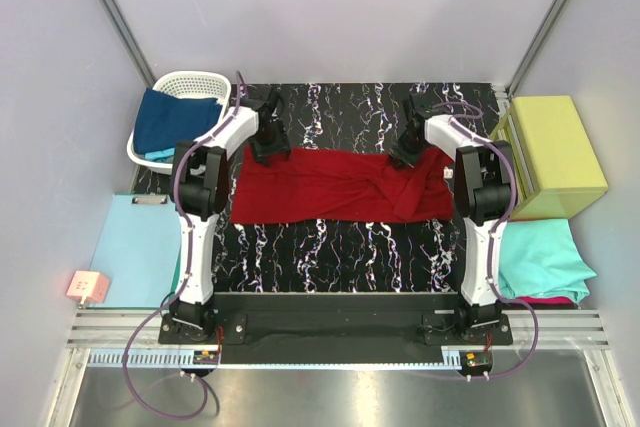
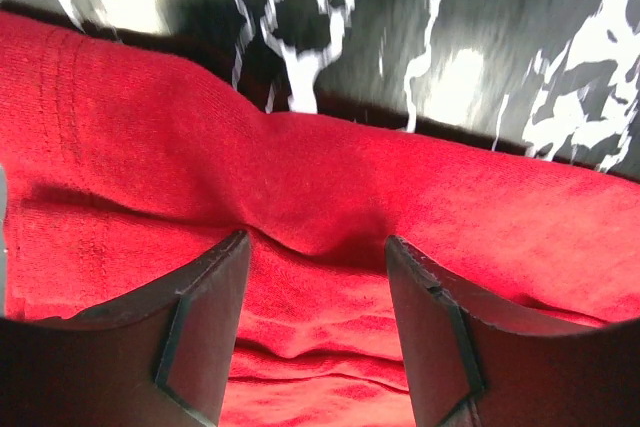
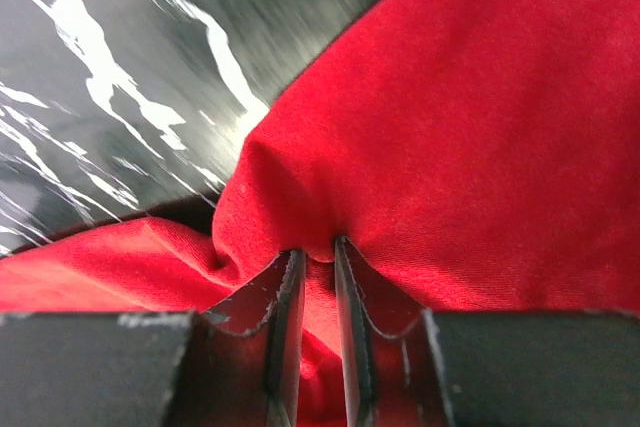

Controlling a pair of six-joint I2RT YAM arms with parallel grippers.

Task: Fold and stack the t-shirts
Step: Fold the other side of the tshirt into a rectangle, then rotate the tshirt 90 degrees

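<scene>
A dark red t-shirt [image 1: 340, 187] lies spread sideways across the middle of the black marbled table [image 1: 330, 112], bunched and knotted-looking toward its right end. My left gripper [image 1: 268, 147] is down at the shirt's far left edge. In the left wrist view it [image 2: 316, 240] stands open, its fingers wide apart with wrinkled red cloth [image 2: 300, 167] lying between them. My right gripper [image 1: 405, 155] is at the far right part of the shirt. There the right wrist view shows its jaws [image 3: 319, 247] nearly together, pinching a fold of the red cloth [image 3: 450, 127].
A white basket [image 1: 205, 80] at the back left holds a navy blue shirt [image 1: 172, 119]. A yellow-green box [image 1: 555, 147] stands at the right. In front of it a teal shirt [image 1: 540, 257] lies over a magenta one [image 1: 548, 300]. A pale-blue sheet [image 1: 135, 247] lies at the left.
</scene>
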